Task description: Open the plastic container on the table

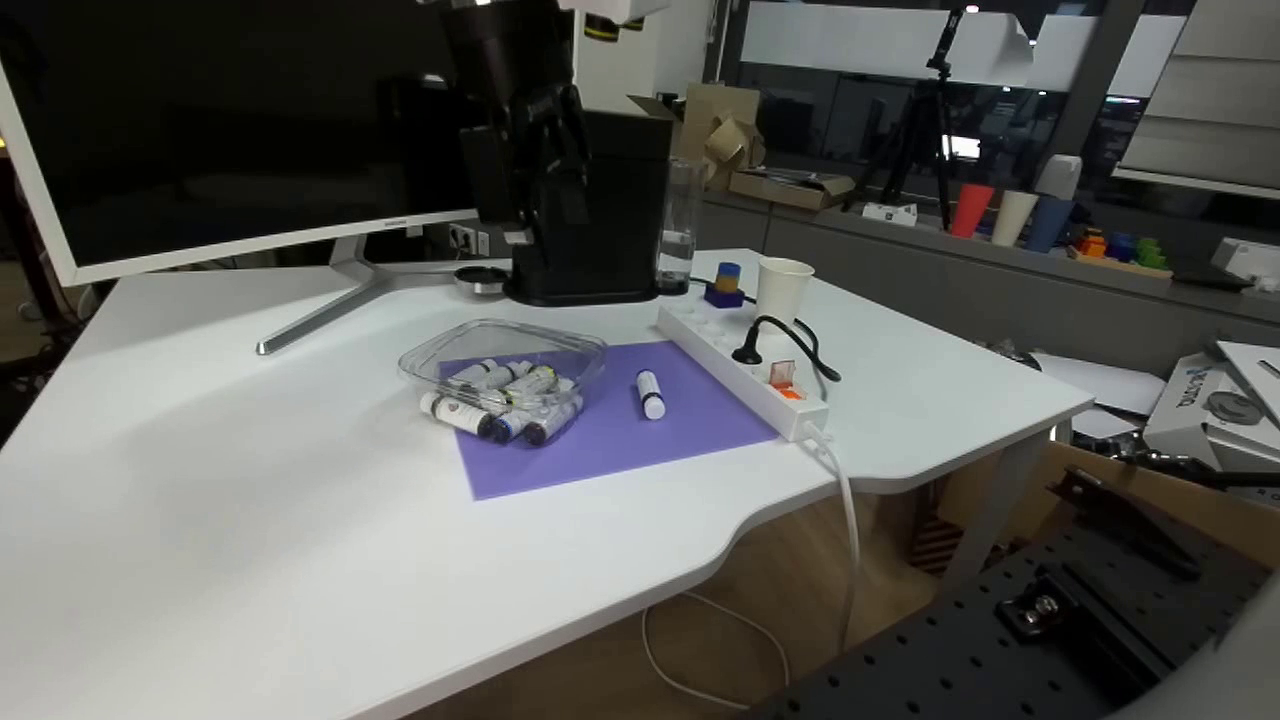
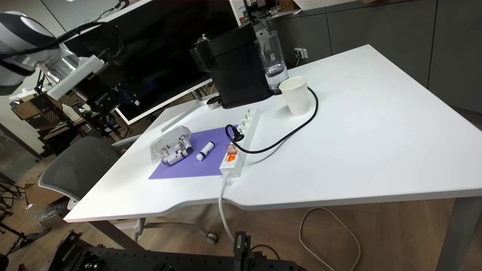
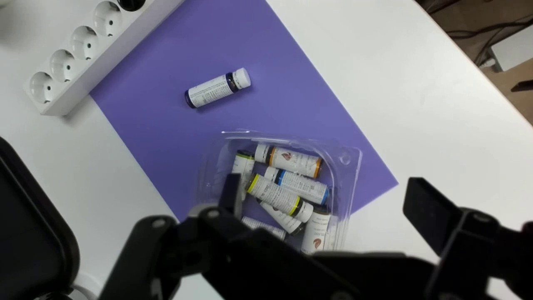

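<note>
1. One gripper (image 3: pixel 331 204), mine: fingers standing wide apart. In both exterior views I have it hanging above the table (image 1: pixel 260 520). In the wrist view one finger covers part of the plastic container (image 3: pixel 353 166) at the container's 9 o'clock; the other shows over bare table at 3 o'clock.
2. Plastic container, one: low, see-through, rounded rim. Sits at a corner of the purple mat (image 1: pixel 620 445), part on mat, part on table; in my wrist view, at 5 o'clock from the lone bottle (image 3: pixel 210 91). Whether a lid is on it, I cannot tell.
3. Small bottles (image 3: pixel 278 198), several: white labels, bands of yellow, blue and orange among them. Lying at mixed angles within the container's outline.
4. Lone bottle, one: white label, white cap, dark band. On its side on the mat, apart from the container, cap toward 2 o'clock in my wrist view.
5. Power strip (image 1: pixel 735 372), white: along the mat's edge, 10 o'clock from the container in my wrist view. Black plug (image 1: pixel 747 352) seated in it.
6. Paper cup (image 1: pixel 783 290), white, upright: in an exterior view, 1 o'clock from the strip.
7. Black appliance (image 2: pixel 237 67): in an exterior view, 1 o'clock from the container; clear vessel (image 2: pixel 275 62) at its 3 o'clock.
</note>
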Motion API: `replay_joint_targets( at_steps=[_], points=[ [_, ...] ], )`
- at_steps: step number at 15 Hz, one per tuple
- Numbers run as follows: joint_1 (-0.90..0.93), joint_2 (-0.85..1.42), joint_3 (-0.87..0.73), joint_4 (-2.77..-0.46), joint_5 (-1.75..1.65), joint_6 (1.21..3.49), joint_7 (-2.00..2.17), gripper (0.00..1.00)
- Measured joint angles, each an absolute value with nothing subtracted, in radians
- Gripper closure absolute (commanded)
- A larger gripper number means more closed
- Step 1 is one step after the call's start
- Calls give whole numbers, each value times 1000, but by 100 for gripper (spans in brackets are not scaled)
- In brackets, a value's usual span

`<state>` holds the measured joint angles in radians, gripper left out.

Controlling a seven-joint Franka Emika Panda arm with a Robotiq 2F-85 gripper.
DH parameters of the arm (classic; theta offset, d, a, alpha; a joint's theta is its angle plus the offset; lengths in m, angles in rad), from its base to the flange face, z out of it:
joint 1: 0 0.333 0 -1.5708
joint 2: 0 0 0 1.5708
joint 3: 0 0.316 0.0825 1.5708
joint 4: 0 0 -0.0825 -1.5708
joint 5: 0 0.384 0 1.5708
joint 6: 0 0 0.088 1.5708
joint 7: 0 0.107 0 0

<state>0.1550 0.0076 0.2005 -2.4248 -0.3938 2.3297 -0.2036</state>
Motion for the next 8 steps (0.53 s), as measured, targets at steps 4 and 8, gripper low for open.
replay_joint_targets(
  at_steps=[4,8],
  points=[
    [157,32,200,-2508,-510,2427,-140,0],
    [157,54,194,-2562,-612,2482,-62,0]
  ],
)
